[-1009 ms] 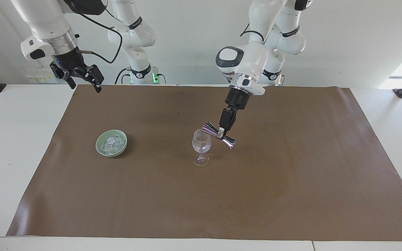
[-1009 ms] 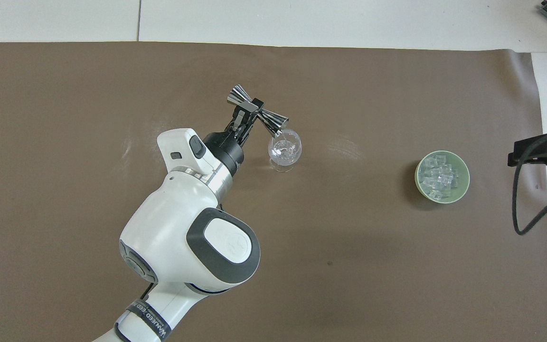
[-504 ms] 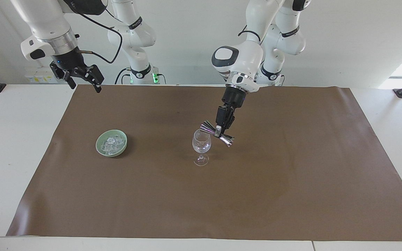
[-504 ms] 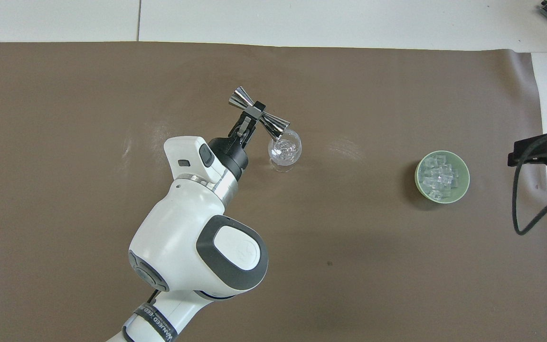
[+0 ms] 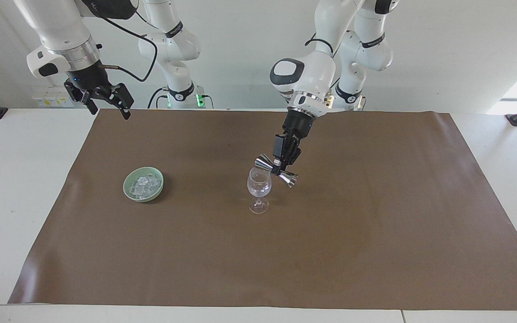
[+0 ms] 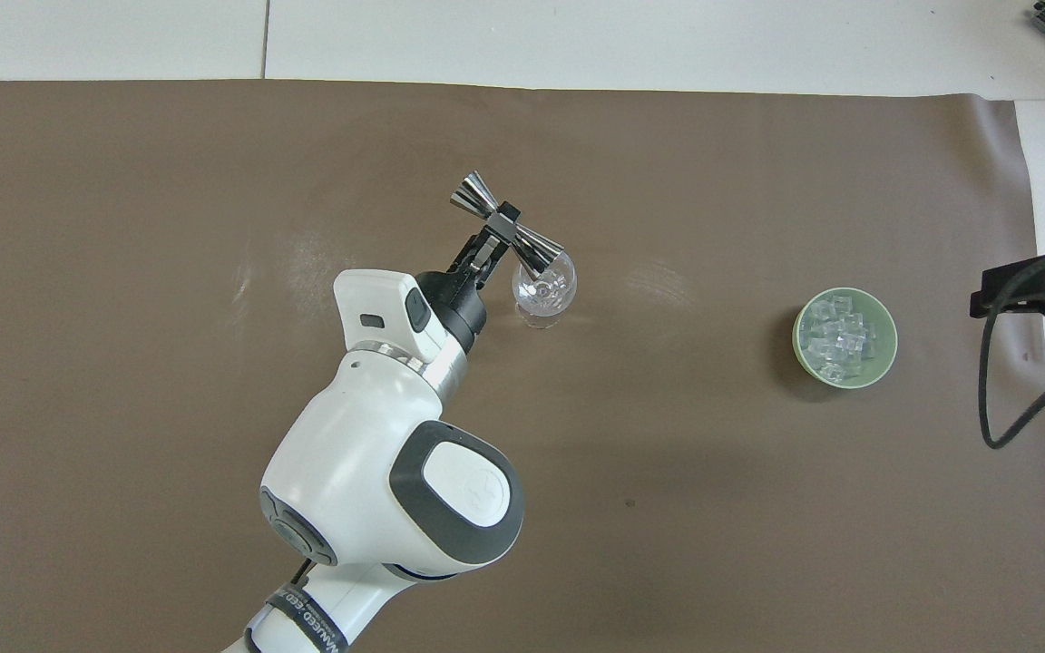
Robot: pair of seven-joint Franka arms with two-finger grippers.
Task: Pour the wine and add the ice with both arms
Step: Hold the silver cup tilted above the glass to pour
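The jigger point(image 5: 275, 171) looks like polished metal, mirror-bright with streaked reflections, and the wine glass point(image 5: 259, 185) beside it is clear, smooth glass, as glassy as the ice cubes point(image 5: 143, 185) heaped in a pale green bowl point(image 5: 128, 184) with a soft satin glaze. A matt brown sheet point(image 5: 375, 233), smooth like paper or thin vinyl with faint scuffs, covers the white matt counter point(image 5: 11, 179). The arms wear glossy white plastic shells, a brushed silver wrist ring point(image 5: 79, 51) and matt black jaws.

One jigger point(image 5: 276, 171), one wine glass point(image 5: 259, 188), one bowl point(image 5: 143, 184), two arms point(image 5: 312, 72).
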